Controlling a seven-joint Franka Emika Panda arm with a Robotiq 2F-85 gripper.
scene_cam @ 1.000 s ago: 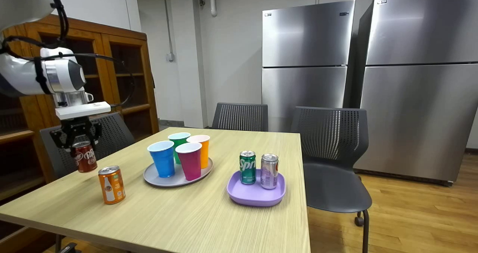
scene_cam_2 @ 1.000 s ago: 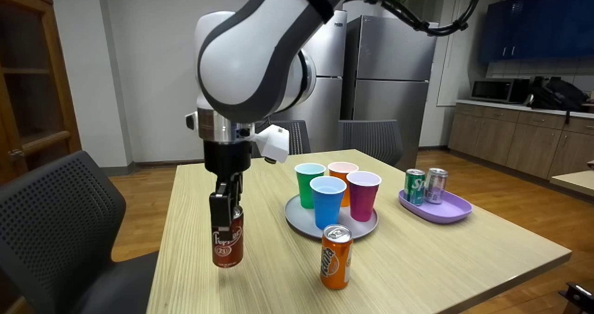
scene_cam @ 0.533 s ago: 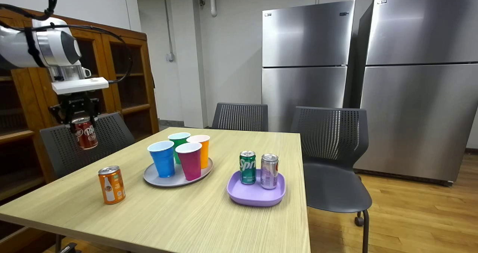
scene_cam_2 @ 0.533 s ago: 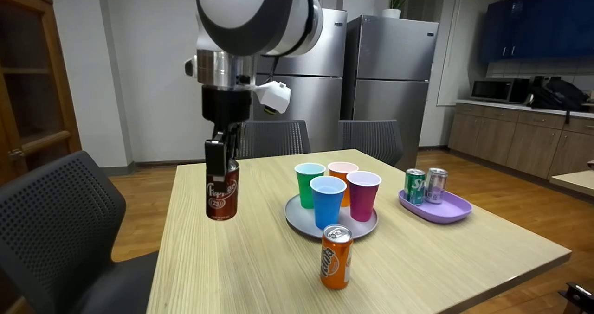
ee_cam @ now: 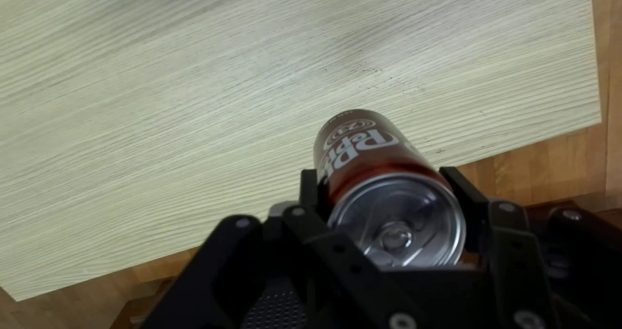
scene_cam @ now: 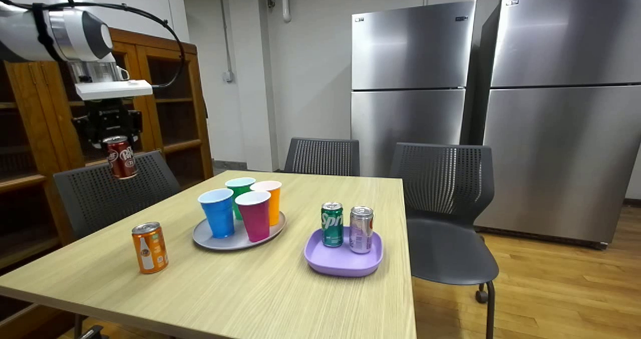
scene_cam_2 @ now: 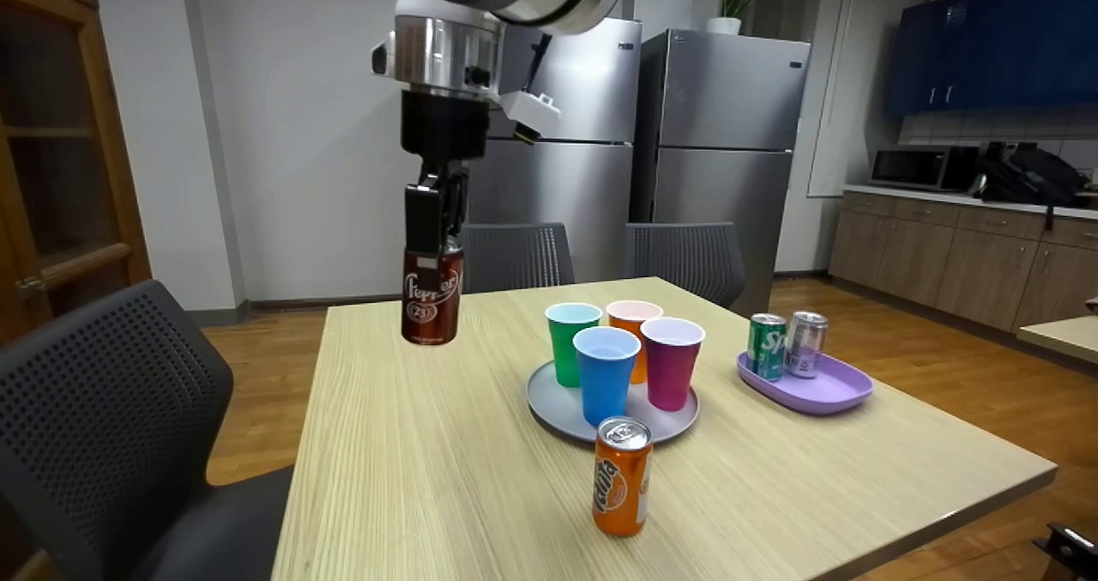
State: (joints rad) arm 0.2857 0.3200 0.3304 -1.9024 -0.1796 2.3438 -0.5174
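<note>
The red can [scene_cam_2: 433,311] was up in the air, over the table [scene_cam_2: 412,478] near its edge, with only the gripper [ee_cam: 381,183] touching it. The jaws gripped it from both sides near the top, probably to hold it steady and leave its bottom free. The gray plate [scene_cam_2: 552,405] held a blue cup [scene_cam: 219,216], a green cup [scene_cam_2: 564,354], an orange cup [scene_cam: 275,209] and a dark pink cup [scene_cam: 254,216], all mouth up. I could not tell if they had drink inside. The purple tray [scene_cam: 343,265] held a green can [scene_cam: 332,229] and a silver can [scene_cam: 360,231] side by side; its raised edge might have stopped them sliding off. The orange can [scene_cam: 150,249] stood right on the table, near the plate.
</note>
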